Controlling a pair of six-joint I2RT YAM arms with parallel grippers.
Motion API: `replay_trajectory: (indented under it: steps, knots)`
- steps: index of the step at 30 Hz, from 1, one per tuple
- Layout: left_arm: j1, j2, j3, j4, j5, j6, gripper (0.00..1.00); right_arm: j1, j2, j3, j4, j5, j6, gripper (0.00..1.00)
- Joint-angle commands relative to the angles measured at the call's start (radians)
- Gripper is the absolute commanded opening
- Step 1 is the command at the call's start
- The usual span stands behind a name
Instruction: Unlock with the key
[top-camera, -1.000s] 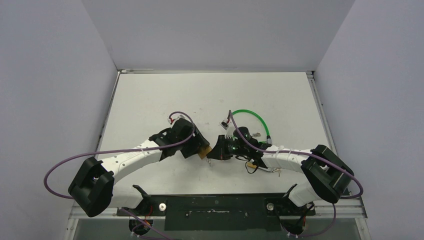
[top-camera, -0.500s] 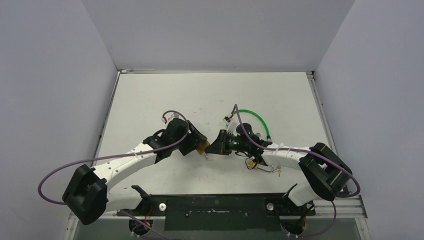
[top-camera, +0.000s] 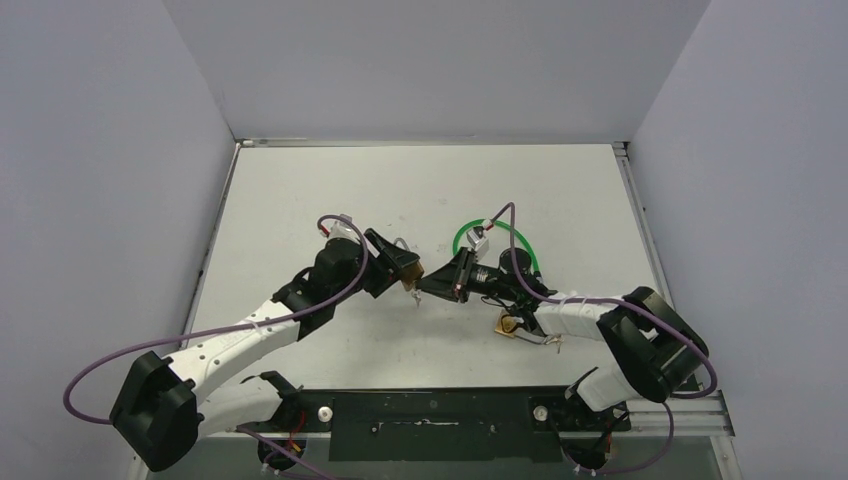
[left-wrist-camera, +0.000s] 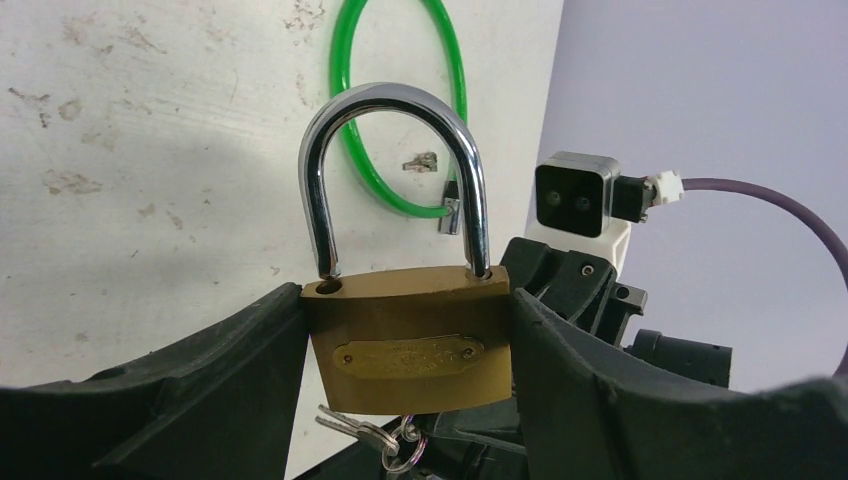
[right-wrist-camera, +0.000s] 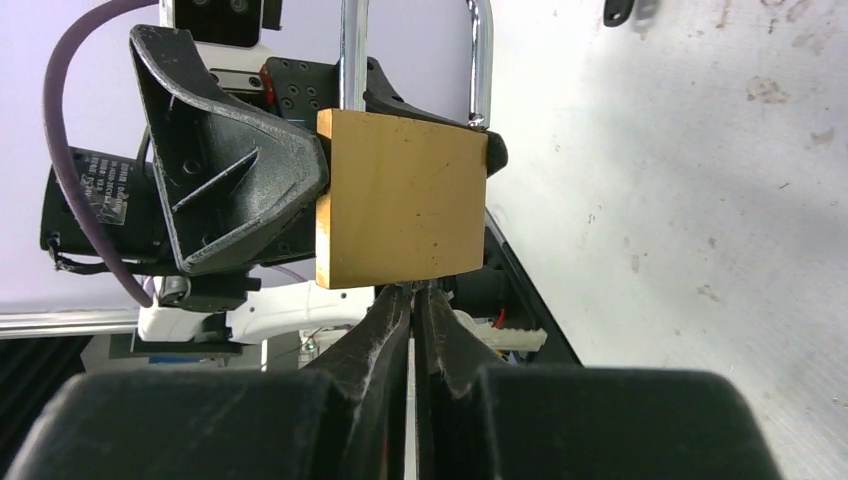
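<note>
A brass padlock (left-wrist-camera: 405, 335) with a steel shackle (left-wrist-camera: 390, 110) is clamped between my left gripper's (left-wrist-camera: 405, 312) black fingers and held above the table. The shackle's left leg ends just above its hole. Spare keys on a ring (left-wrist-camera: 372, 432) hang under the lock body. My right gripper (right-wrist-camera: 412, 295) is pinched shut at the padlock's (right-wrist-camera: 400, 200) bottom edge, on a key that is almost wholly hidden between the fingertips. From above, the left gripper (top-camera: 405, 268) and right gripper (top-camera: 440, 283) meet tip to tip at mid-table.
A green cable loop (top-camera: 520, 240) lies on the table behind the right wrist, also in the left wrist view (left-wrist-camera: 345, 100). A second brass padlock (top-camera: 508, 323) with keys lies beside the right forearm. The white table (top-camera: 300, 190) is scuffed.
Both arms have moved away from their bases toward the table's middle, carrying the padlock and key together. The left wrist has turned, and the right wrist now sits in front of the green loop.
</note>
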Motion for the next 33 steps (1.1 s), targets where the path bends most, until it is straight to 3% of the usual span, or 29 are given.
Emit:
replay_trajectory:
  steps: [1, 2, 4, 9, 14, 18, 21, 27, 30, 33]
  knots:
    - [-0.023, -0.059, 0.029, 0.209, 0.136, -0.05, 0.06, -0.003, -0.076, 0.039, 0.085, 0.049, -0.006, 0.0]
    - [-0.022, -0.06, 0.034, 0.192, 0.123, -0.041, 0.06, -0.003, -0.101, 0.049, 0.005, 0.069, -0.069, 0.01]
    - [-0.022, -0.06, 0.052, 0.151, 0.09, -0.008, 0.06, -0.002, -0.167, 0.078, -0.23, 0.12, -0.239, 0.14]
    - [0.009, -0.018, 0.149, 0.034, -0.033, 0.034, 0.0, 0.002, -0.288, 0.199, -0.574, 0.201, -0.62, 0.43]
    - [0.022, 0.044, 0.209, 0.05, -0.016, 0.026, 0.0, 0.02, -0.308, 0.247, -0.638, 0.266, -0.751, 0.7]
    - [0.026, 0.06, 0.214, 0.066, 0.008, 0.003, 0.0, 0.056, -0.263, 0.286, -0.647, 0.326, -0.783, 0.77]
    - [0.027, 0.061, 0.206, 0.085, 0.021, -0.012, 0.0, 0.093, -0.225, 0.315, -0.628, 0.363, -0.802, 0.77]
    - [0.032, 0.058, 0.16, 0.171, 0.077, -0.075, 0.0, 0.108, -0.121, 0.392, -0.531, 0.323, -0.766, 0.61]
    - [0.033, 0.056, 0.161, 0.167, 0.089, -0.077, 0.04, 0.108, -0.113, 0.378, -0.471, 0.33, -0.729, 0.49]
    - [0.036, 0.041, 0.149, 0.171, 0.082, -0.086, 0.16, 0.105, -0.119, 0.357, -0.434, 0.329, -0.698, 0.26]
